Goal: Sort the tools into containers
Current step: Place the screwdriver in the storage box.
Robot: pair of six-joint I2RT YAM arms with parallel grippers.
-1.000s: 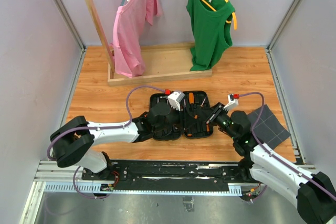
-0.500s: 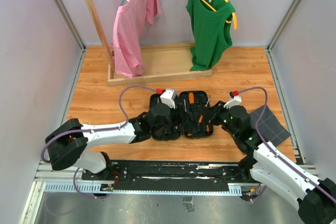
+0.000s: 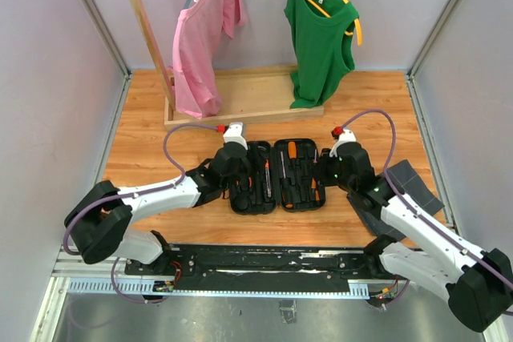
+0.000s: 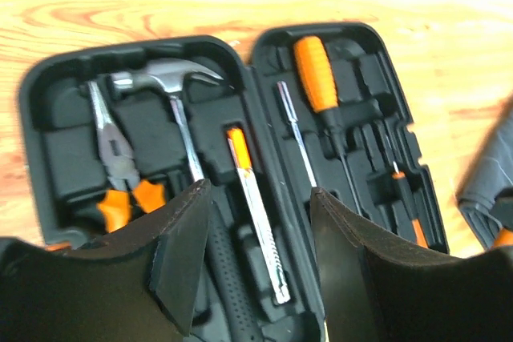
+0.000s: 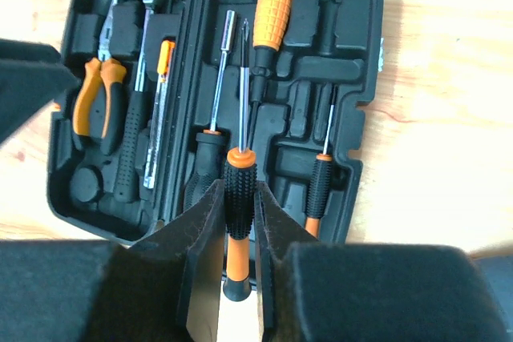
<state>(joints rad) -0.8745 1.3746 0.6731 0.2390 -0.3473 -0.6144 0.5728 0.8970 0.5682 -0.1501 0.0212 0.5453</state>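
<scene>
The black tool case [image 3: 276, 175] lies open on the wooden floor, both halves up. Its left half holds a black-handled hammer [image 5: 128, 146], orange-handled pliers [image 5: 90, 102] and a silver-and-orange tool [image 4: 255, 222]. Its right half [image 5: 346, 7] holds a large orange screwdriver [image 5: 272, 4] and a small one [image 5: 320, 184]. My left gripper [image 4: 260, 191] hovers open over the left half [image 3: 239, 178], nothing between its fingers. My right gripper [image 5: 239, 190] is shut on a black-and-orange screwdriver [image 5: 239, 178]. It hangs at the right half's right edge, shaft pointing far.
A dark grey flat cloth [image 3: 410, 186] lies to the right of the case, partly under my right arm. A wooden clothes rack [image 3: 240, 110] with a pink shirt [image 3: 204, 38] and a green tank top [image 3: 321, 34] stands at the back. Side walls close in the floor.
My left gripper has opened and drawn back to the left, off the case's middle. My right gripper, still shut on the screwdriver, has shifted only a little.
</scene>
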